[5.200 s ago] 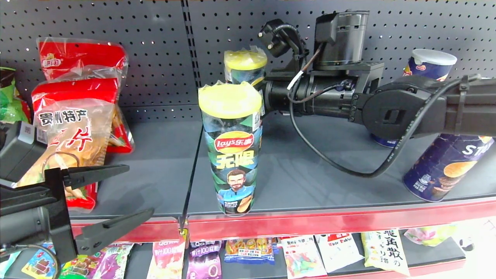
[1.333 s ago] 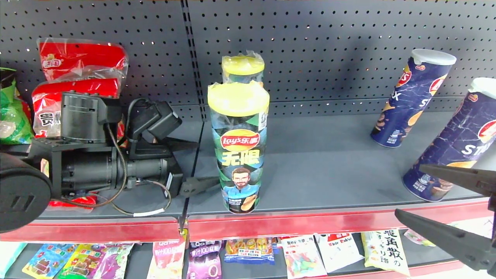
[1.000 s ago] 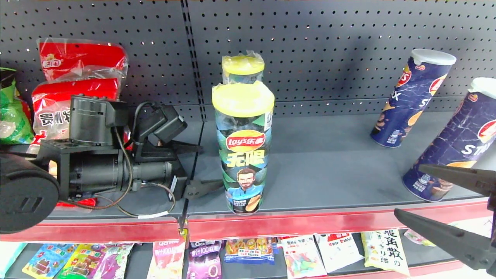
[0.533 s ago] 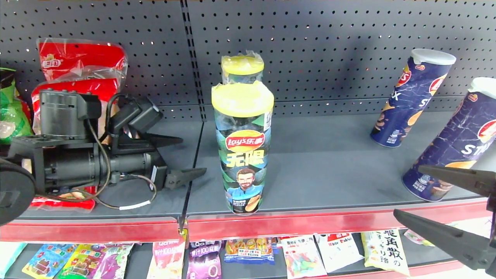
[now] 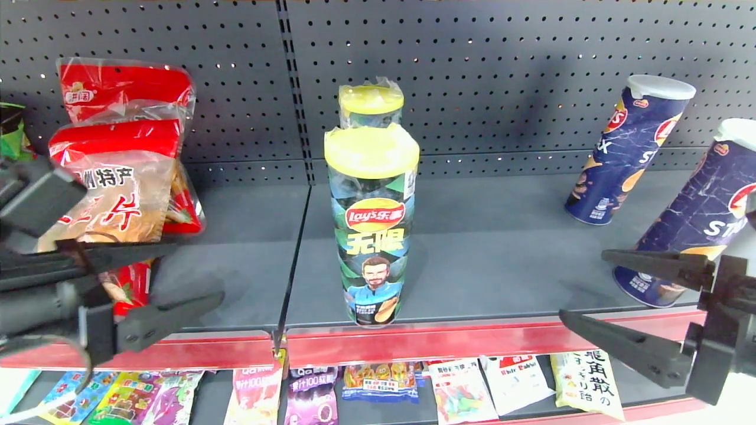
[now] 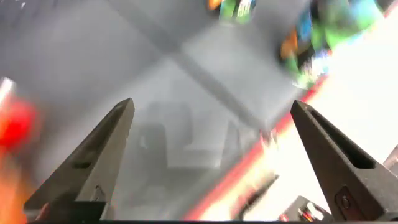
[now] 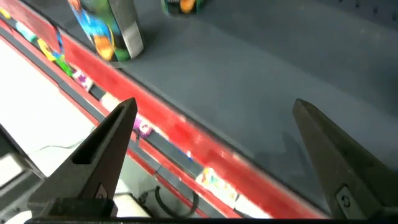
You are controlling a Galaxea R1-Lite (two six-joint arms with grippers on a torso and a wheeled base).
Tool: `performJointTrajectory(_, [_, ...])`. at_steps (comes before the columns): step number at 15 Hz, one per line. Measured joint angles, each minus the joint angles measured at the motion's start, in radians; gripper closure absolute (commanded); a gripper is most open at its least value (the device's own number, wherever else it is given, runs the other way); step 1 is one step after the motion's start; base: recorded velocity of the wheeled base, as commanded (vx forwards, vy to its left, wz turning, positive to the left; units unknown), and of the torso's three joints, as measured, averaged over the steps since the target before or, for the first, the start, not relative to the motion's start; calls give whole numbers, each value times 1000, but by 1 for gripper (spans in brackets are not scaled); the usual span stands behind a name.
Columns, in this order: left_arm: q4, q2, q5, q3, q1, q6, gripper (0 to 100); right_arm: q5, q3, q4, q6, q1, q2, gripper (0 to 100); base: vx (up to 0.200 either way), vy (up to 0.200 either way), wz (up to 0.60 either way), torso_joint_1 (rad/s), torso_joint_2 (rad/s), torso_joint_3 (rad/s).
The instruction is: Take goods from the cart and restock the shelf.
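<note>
2 empty, jaws spread: left gripper (image 5: 198,271), right gripper (image 5: 582,285) | near can (image 5: 369,236) upright on shelf (image 5: 502,254) | step: likely between placements | next: fetch goods from cart

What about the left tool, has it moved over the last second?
Yes. The left tool has drawn back leftward, away from the front yellow-lidded can.

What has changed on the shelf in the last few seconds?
The right claw pulled back from the rear can to the lower right, open. The left claw nudged the front can slightly right, then drew back, open. The blue cans and red bags stayed put.
</note>
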Motion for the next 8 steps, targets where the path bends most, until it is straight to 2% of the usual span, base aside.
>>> performJointTrajectory(4, [261,-380,150,119,40,-69,0,-114,144,33,-8,-7,-206,0,0,0,0,0,0,0])
performJointTrajectory(6, [406,-581,240,175,52,-111,0,-186,193,159,-8,-58,-384,0,0,0,0,0,0,0])
performJointTrajectory(8, [569,-775,344,220,60,-160,0,-234,214,368,-2,-167,-591,0,0,0,0,0,0,0])
